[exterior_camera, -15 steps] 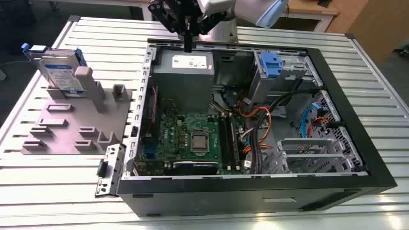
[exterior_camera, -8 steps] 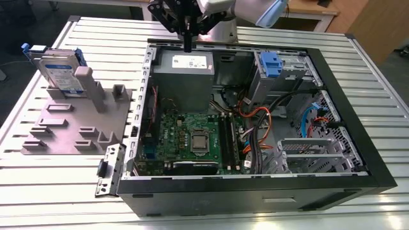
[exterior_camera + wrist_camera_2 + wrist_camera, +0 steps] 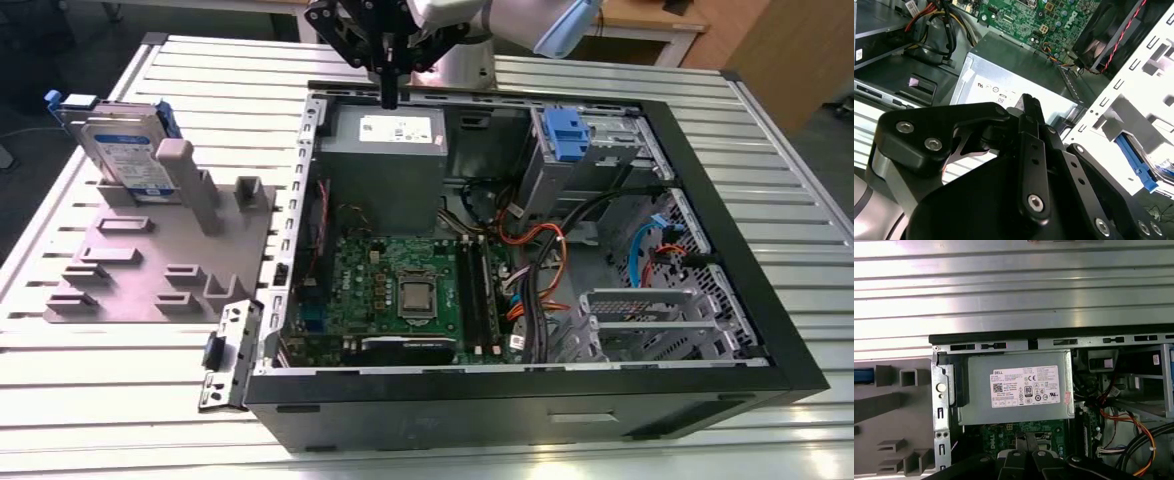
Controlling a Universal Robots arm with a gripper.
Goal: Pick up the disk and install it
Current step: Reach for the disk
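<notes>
Exterior view: disk (image 3: 127, 150) is in the upper left of frame, outside the PC case (image 3: 747, 240), stood up in a slot of the grey fixture (image 3: 134, 270) on the slatted table (image 3: 747, 100). Silver body w/ white-and-blue label faces the frame's lower left. A blue carrier frames it, w/ the blue end (image 3: 67, 100) uppermost, toward the upper-left corner. Long axis seems to run from that end down and right into the fixture, leaning a bit; exact tilt can't be told. Nothing touches it.

Gripper (image 3: 388, 95) hangs at top centre of frame, pointing straight down, tips just above the grey power supply (image 3: 387, 150) at the case's back wall. In the second wrist view the fingers (image 3: 1029, 105) are pressed together w/ nothing between them: narrow and empty.

Key relation: disk is well apart from the gripper, off to the exterior view's left and a little lower in frame, w/ the case wall between them.

Another blue-tabbed carrier (image 3: 566, 135) sits in a bay just beside the power supply; that's not the task's disk.

Judgement: pick-up not yet begun, disk untouched in its slot.
</notes>
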